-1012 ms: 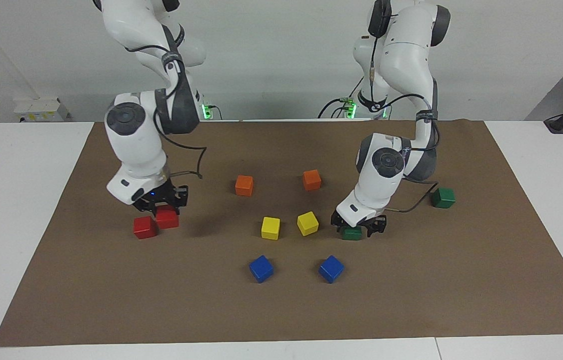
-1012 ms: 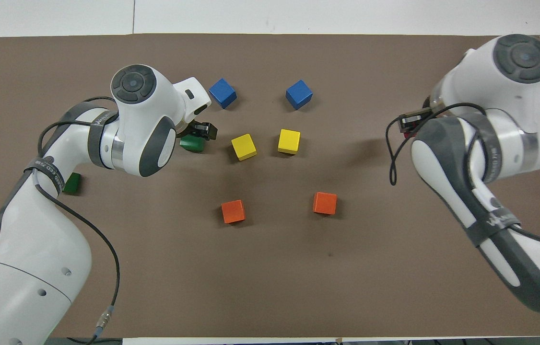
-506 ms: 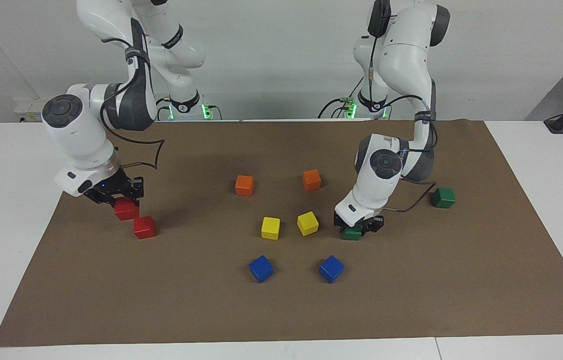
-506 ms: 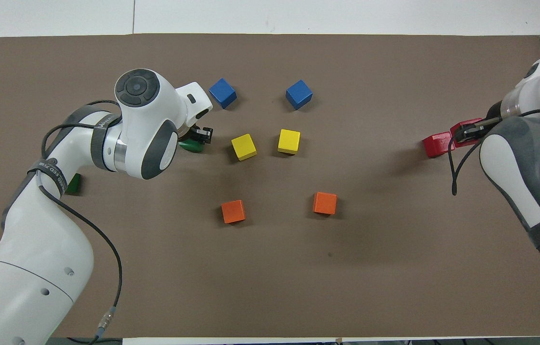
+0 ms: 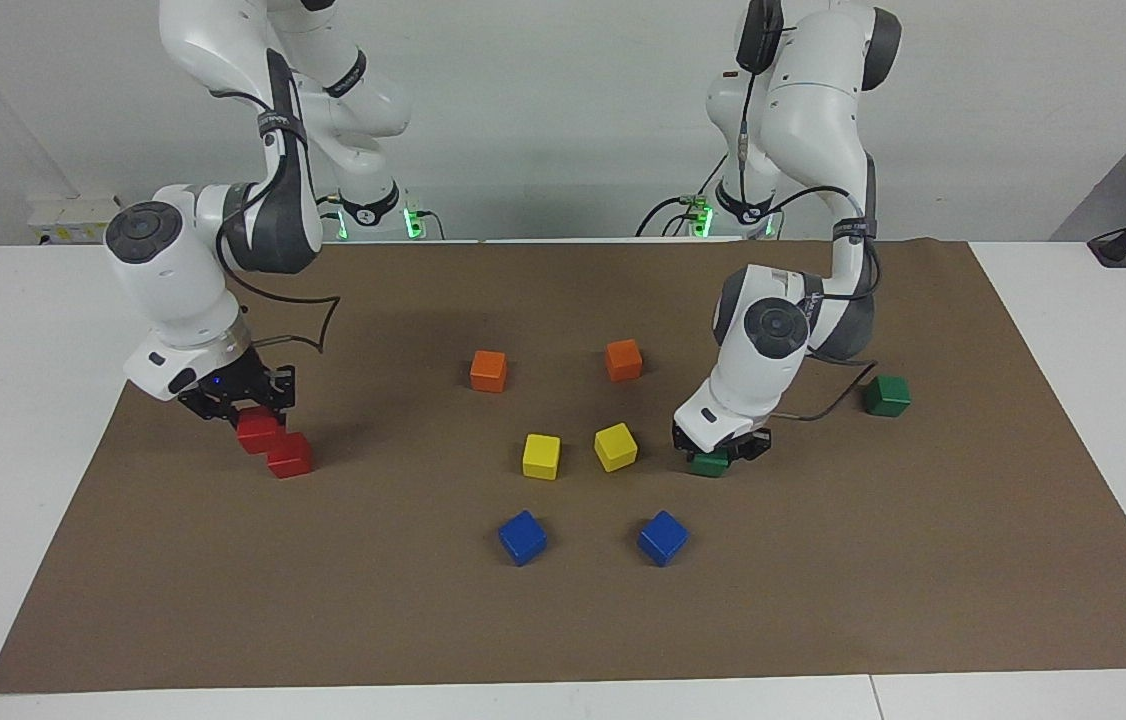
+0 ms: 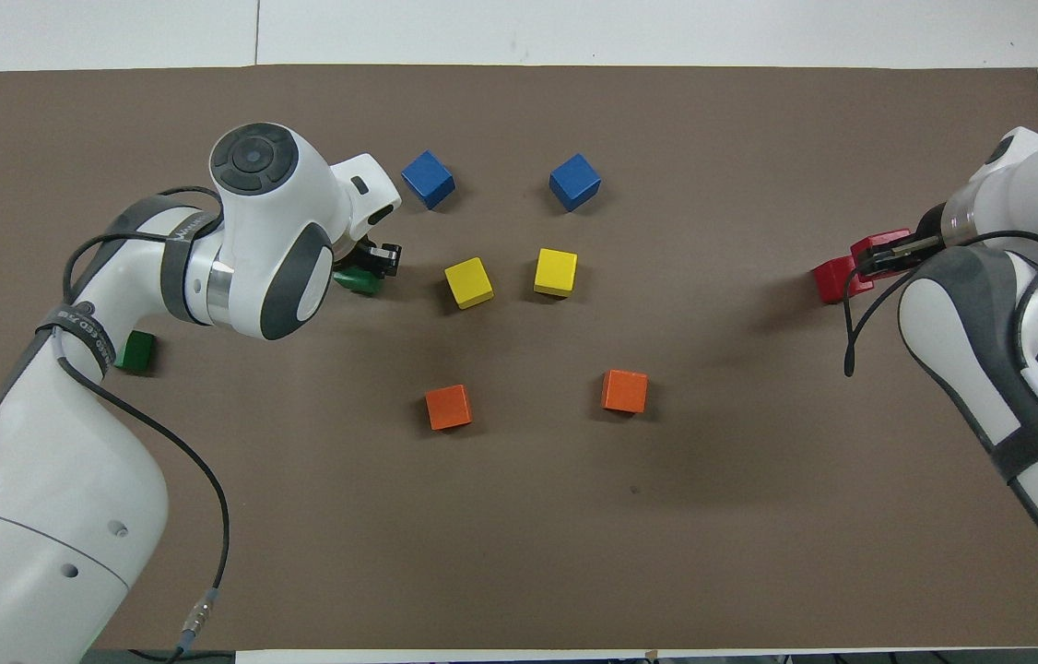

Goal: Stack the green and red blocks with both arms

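My right gripper [image 5: 245,408] is shut on a red block [image 5: 258,430] and holds it high, well above the level of the second red block [image 5: 290,456], which rests on the mat toward the right arm's end. In the overhead view the held red block [image 6: 880,249] sits beside the resting one [image 6: 831,280]. My left gripper [image 5: 723,450] is shut on a green block [image 5: 710,463] right at the mat, beside the yellow cubes; from above that green block [image 6: 359,281] is half hidden under the wrist. The second green block [image 5: 887,395] lies alone toward the left arm's end.
A brown mat [image 5: 563,620] covers the white table. Two orange cubes [image 5: 488,371] [image 5: 623,360], two yellow cubes [image 5: 541,456] [image 5: 615,447] and two blue cubes [image 5: 522,537] [image 5: 662,537] lie in pairs in the middle, between the two grippers.
The left gripper has shut on the green block. The right arm swung its red block outward past the other red block, then brought it back a little, still held high.
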### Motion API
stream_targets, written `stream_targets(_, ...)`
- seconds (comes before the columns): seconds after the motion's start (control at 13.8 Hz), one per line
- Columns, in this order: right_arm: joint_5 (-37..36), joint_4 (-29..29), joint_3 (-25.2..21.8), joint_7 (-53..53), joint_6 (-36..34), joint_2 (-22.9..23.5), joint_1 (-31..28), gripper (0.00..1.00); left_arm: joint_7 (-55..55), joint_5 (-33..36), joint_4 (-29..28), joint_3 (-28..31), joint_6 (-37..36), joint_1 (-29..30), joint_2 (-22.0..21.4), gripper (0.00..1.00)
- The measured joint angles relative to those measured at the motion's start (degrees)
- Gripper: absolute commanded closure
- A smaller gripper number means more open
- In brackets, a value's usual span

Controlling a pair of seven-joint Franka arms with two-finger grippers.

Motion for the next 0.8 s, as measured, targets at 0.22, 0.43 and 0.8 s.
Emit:
stream_targets(0.22,0.1,-0.7,0.0,-0.7,0.3,0.0,-0.2,1.00,0.1,-0.1,0.5,0.5,-9.4,5.3,-8.4,1.00)
stream_targets(0.43,0.7,-1.8,0.0,-0.8,1.8,0.0,-0.4,1.00,7.8,-0.1,-1.2,0.7,-18.6,13.4,-17.9,1.00)
stream_targets(0.8,1.1,-3.0,0.0,-0.8,4.0,0.0,-0.4,1.00,24.8,-0.2,-10.8,0.9,-14.7,26.5,-22.2,1.00)
